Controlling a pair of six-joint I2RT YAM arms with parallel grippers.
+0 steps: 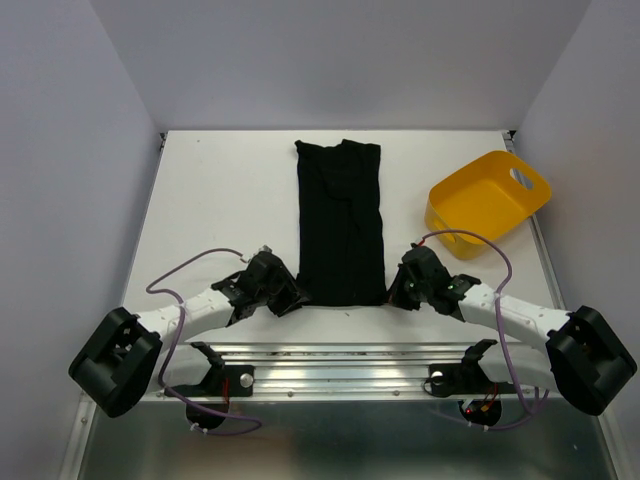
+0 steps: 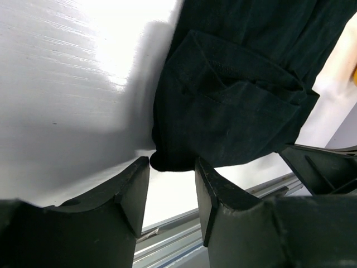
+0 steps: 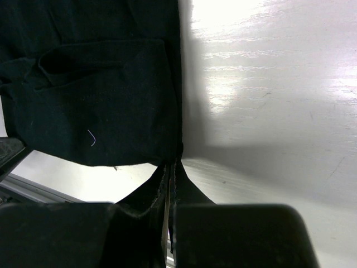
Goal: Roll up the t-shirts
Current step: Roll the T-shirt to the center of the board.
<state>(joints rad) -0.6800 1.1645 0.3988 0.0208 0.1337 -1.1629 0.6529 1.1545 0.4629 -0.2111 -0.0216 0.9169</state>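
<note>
Probably robot lab: white table (image 1: 220, 200) boxed by plain walls (image 1: 350, 60), arms (image 1: 200, 305) bolted on aluminium rail (image 1: 340, 370).

Overhead view bright, even, sharp. Wrist views: strong white glare on table (image 2: 83, 67), highlights blown out; soft dark shadow along t-shirt (image 2: 234, 100) edge. Black cloth underexposed, folds barely readable. Near fingers (image 3: 153, 190) blurred, almost featureless black.

Open table (image 1: 220, 200) lies left of the shirt (image 1: 340, 220). Right of it, the tub (image 1: 466, 224) stands apart, leaving a bare gap between.
</note>
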